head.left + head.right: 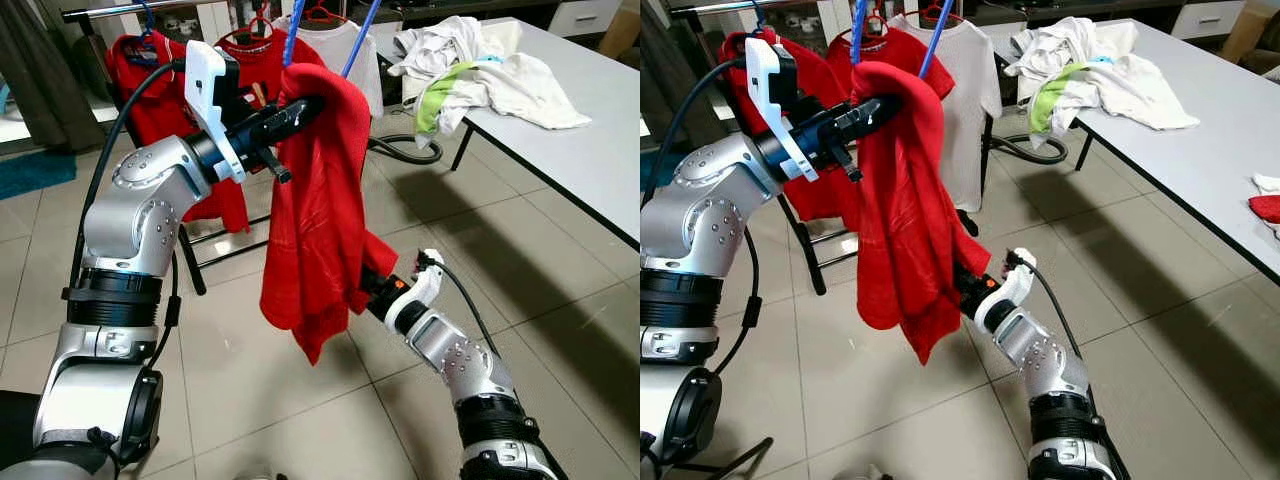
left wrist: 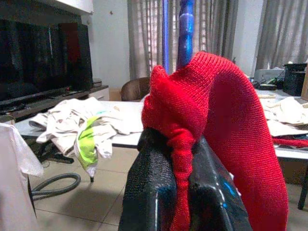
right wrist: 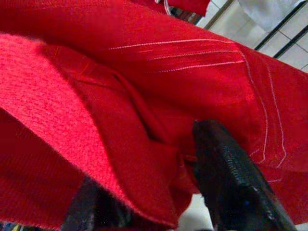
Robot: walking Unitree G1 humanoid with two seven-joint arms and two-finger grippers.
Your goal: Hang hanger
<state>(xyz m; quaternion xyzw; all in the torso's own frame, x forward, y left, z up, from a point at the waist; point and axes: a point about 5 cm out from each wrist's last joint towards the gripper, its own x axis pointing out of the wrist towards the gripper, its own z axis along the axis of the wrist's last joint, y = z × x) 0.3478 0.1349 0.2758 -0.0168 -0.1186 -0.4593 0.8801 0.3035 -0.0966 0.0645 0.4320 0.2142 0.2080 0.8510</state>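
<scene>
Tiled floor (image 1: 300,420), both claws gripping red garment (image 1: 320,220) beside rack (image 1: 110,12)

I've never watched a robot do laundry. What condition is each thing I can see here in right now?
Red garment: draped on the blue hanger, held off the floor by both grippers.
Blue hanger: tilted, not on the rack.
Left gripper: shut on the garment's top.
Right gripper: shut on the lower cloth.
Rack: holds hung shirts.
Table: heaped with crumpled clothes.
</scene>
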